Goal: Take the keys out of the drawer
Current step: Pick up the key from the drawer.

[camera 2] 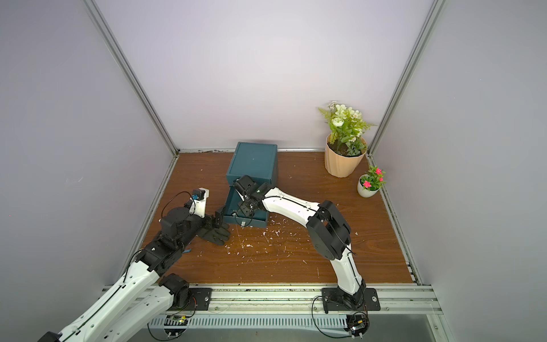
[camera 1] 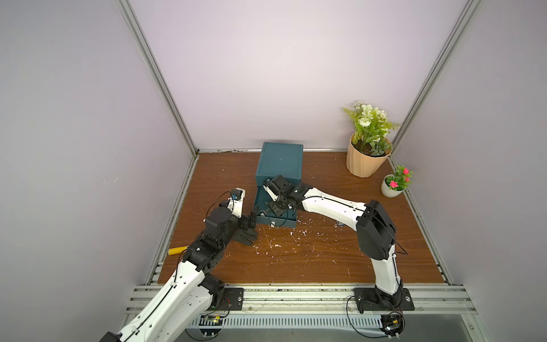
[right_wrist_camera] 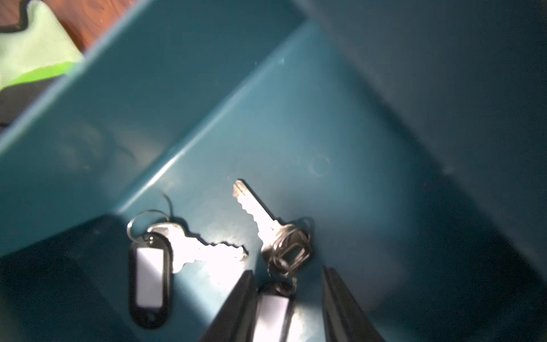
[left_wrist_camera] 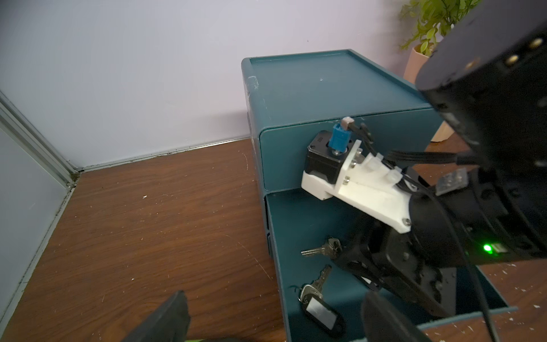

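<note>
Our right gripper (right_wrist_camera: 287,269) reaches into the open teal drawer (right_wrist_camera: 207,97), jaws partly open astride the black tag (right_wrist_camera: 273,311) of one key (right_wrist_camera: 256,213). A second key (right_wrist_camera: 189,245) lies just beside its fingers. Our left gripper (left_wrist_camera: 275,299) hangs wide open, empty, by the drawer's wall.

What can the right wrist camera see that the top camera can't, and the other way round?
Only the right wrist view shows the keys clearly: a key with a black tag and a second key, whose tag lies between the open right end effector's fingers. Only a top view shows the left arm, the right arm, the big potted plant and the small pink-flowered plant. Both show the open teal drawer.
</note>
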Robot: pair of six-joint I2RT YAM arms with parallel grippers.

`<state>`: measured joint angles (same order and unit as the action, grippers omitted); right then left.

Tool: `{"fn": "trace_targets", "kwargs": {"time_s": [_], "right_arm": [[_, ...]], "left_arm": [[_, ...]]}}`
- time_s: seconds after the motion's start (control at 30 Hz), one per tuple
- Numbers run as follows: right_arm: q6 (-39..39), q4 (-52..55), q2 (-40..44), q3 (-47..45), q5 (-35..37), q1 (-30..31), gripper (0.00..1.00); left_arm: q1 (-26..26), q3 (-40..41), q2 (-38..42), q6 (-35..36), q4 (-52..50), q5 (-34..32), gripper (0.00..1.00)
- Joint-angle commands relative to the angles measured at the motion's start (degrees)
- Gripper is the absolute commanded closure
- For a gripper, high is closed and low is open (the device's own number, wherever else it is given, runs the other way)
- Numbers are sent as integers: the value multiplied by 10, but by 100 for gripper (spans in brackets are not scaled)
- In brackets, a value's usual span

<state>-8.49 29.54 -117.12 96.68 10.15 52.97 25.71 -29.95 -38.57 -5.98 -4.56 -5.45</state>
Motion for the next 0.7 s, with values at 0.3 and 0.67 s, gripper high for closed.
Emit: {"fn": "trace_targets", "kwargs": {"time_s": [0.3, 0.67], "right_arm": [[3, -9, 10, -4, -2, -4, 85], [18, -6, 14, 17, 5, -7, 99]], "left_arm": [[-6, -14, 5, 4, -2, -13, 6], [-6, -10, -3, 4, 21, -23, 6]]}}
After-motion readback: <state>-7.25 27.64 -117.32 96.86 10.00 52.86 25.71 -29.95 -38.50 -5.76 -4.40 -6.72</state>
